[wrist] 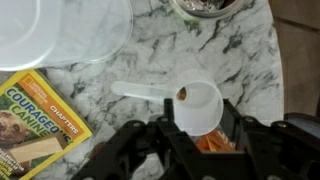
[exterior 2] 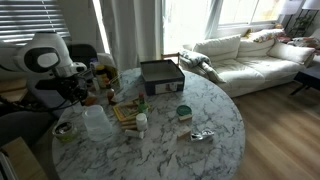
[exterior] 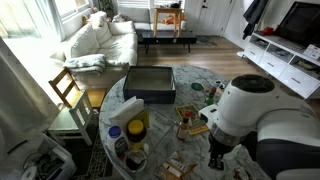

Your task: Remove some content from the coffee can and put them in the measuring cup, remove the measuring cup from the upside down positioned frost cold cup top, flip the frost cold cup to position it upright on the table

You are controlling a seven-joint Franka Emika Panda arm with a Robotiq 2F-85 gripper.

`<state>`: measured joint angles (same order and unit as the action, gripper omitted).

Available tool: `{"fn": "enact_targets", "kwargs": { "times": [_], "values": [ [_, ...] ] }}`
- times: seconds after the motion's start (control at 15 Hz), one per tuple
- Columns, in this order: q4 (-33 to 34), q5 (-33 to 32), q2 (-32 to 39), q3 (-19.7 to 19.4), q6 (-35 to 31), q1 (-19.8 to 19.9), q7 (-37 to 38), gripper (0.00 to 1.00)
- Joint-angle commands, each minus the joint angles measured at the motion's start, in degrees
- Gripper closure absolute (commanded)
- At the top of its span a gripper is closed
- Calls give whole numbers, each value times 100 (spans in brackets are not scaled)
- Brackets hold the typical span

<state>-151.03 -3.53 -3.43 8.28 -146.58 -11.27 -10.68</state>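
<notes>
A round desk (wrist: pixel 245 60) of white marble with grey veins is being shown, its surface smooth and glossy. The measuring cup (wrist: pixel 195 105), a white plastic scoop with a round bowl and a flat, straight handle, is being held above the marble. A small brown piece (wrist: pixel 183 93) is resting inside its bowl near the rim.

The frost cold cup (wrist: pixel 60 30) is being seen at the upper left of the wrist view as a broad, translucent whitish circle. It is standing apart from the measuring cup. In an exterior view the frost cold cup (exterior 2: pixel 97 122) is standing on the desk near the robot's edge. Whether it is upright or upside down cannot be told. A printed booklet (wrist: pixel 40 120) with a yellow cover is lying flat just beside it.

The white, rounded arm (exterior: pixel 245 105) is being bent over the desk edge, and the black gripper (wrist: pixel 200 135) is being pointed down at the marble, with the bowl of the measuring cup between its fingers. Its fingers are being kept partway apart, with something orange (wrist: pixel 210 143) showing in the gap. The measuring cup is being clamped between them.

A black rectangular box (exterior 2: pixel 160 75) is standing further in on the desk.
</notes>
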Motion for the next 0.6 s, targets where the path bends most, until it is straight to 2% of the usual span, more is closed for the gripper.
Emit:
{"fn": "enact_targets", "kwargs": {
  "times": [0.0,0.53],
  "values": [
    [183,-13,582,19,-254,89,-62,77],
    [299,10,1173,140,-719,85,106,77]
  ]
}}
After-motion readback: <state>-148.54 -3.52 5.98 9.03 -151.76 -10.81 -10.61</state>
